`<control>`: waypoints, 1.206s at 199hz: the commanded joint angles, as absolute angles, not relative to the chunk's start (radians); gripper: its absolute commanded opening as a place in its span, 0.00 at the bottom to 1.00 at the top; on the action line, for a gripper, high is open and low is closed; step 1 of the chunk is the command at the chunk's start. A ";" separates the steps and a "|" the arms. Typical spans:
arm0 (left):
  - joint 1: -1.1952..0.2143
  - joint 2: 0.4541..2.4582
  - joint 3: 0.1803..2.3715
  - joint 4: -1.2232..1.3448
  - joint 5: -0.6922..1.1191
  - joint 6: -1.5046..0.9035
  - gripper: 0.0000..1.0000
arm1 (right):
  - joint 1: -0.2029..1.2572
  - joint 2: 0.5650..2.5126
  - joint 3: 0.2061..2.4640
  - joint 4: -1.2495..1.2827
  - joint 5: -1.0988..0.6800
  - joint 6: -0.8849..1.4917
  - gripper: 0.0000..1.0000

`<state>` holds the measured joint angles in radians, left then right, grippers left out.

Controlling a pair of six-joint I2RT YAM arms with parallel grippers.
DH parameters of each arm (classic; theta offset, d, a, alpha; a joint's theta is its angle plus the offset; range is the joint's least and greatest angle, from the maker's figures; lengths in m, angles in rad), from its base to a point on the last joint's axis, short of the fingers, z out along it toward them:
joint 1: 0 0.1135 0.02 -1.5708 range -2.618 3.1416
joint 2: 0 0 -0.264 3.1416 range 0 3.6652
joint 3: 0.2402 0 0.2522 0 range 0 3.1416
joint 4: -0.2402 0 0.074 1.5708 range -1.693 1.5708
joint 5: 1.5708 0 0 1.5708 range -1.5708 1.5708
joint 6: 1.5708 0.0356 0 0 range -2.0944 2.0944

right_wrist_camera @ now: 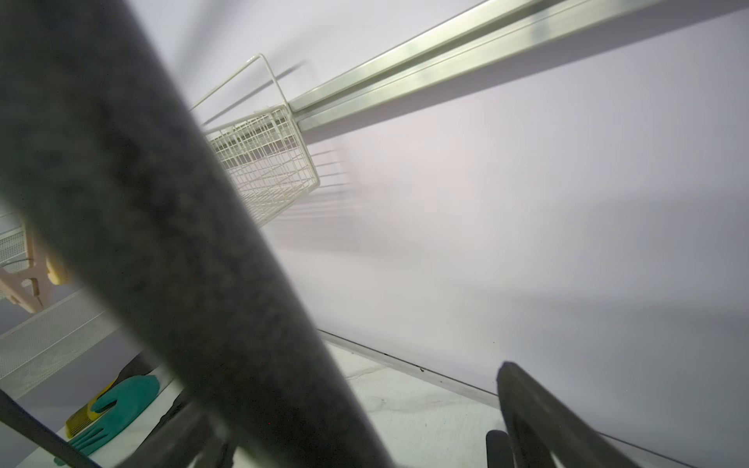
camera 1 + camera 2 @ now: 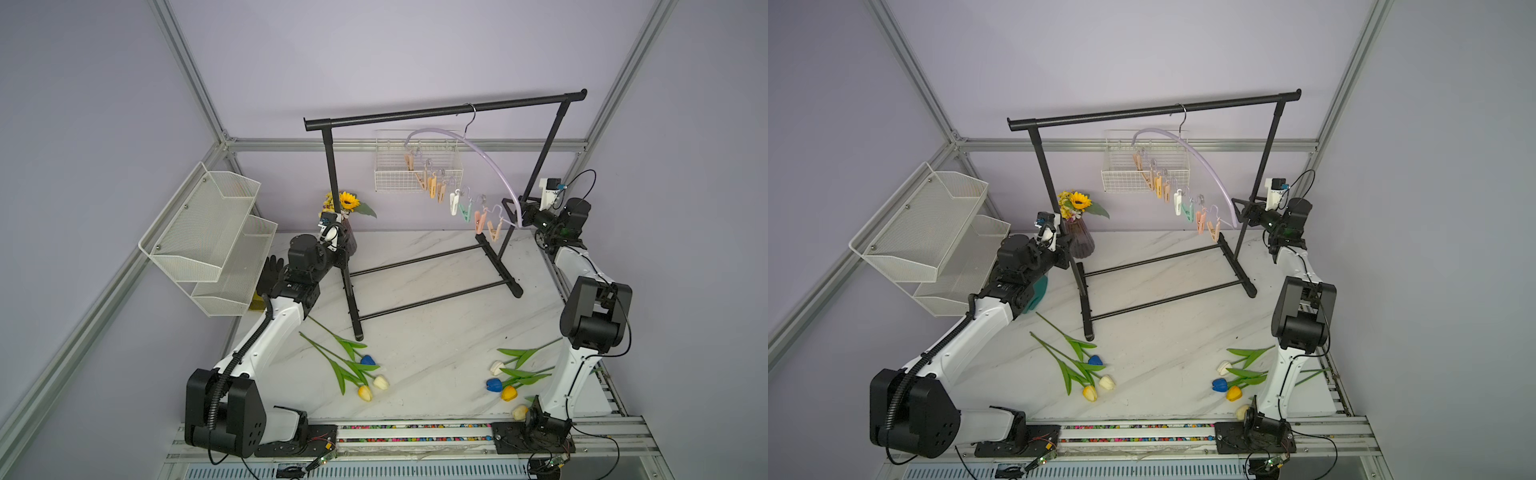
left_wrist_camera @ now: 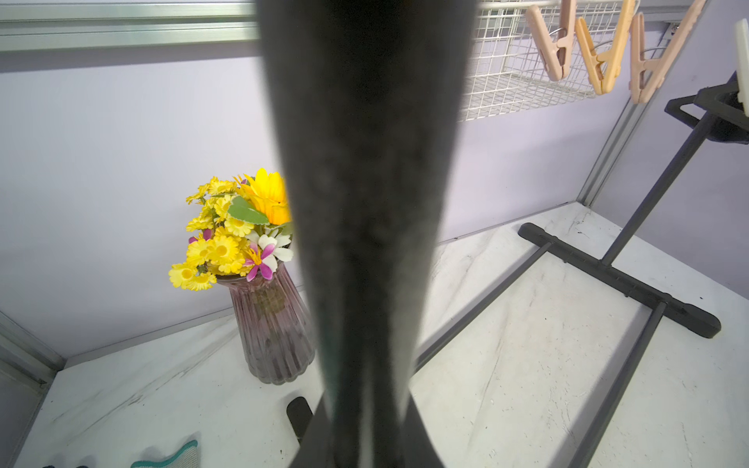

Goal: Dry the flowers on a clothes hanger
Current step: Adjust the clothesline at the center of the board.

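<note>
Gripping the left post of the black garment rack (image 2: 415,113), the left gripper (image 2: 341,253) appears clamped shut on it in both top views. The right gripper (image 2: 515,214) stands with its jaws spread around the right post, not pinching it. The clothes hanger (image 2: 492,168) hangs by its hook from the top bar, tipped steeply. Its low end is just beside the right gripper, and its pegs (image 2: 457,203) dangle empty. The flowers (image 2: 368,360) lie on the marble table (image 2: 436,332) in two clusters. One is in front of the rack's left foot. The right cluster (image 2: 494,384) is beside the right arm's base, with one cream head close to the front edge.

The step in hand seems to be straightening the rack by bringing its right side forward. Doing it well likely means keeping the jaws around the post and pulling that side toward the front without nudging the hanger's low end. The bare marble between the clusters gives the widest room, while the mesh shelves (image 2: 208,224) crowd the left arm's elbow.

From the left wrist, the post fills the centre. Dark gripper parts sit flush against it low down, which supports a closed hold. A sunflower bouquet (image 3: 235,239) stands just beside the post.

From the right wrist, the blurred post crosses the view, well apart from one of the fingers (image 1: 539,413), so this claw reads as open. A wire basket (image 1: 263,162) hangs on the back wall, and a green glove (image 1: 117,405) lies on the table.
</note>
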<state>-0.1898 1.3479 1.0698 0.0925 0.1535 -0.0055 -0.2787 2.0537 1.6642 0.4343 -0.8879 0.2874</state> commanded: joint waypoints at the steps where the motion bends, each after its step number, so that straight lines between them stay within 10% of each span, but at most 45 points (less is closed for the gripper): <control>1: -0.195 1.348 1.107 0.047 0.234 -0.019 0.03 | -0.279 2.028 1.663 0.458 -0.960 0.286 0.96; 240: -0.166 1.328 1.048 0.024 0.147 -0.155 0.38 | -0.262 1.404 0.948 0.480 -0.789 0.304 0.92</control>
<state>-0.1574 1.3552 1.0660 0.0639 0.0998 -0.1184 -0.2848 1.4559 0.9714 0.5484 -0.7895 0.3168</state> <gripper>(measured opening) 0.372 0.921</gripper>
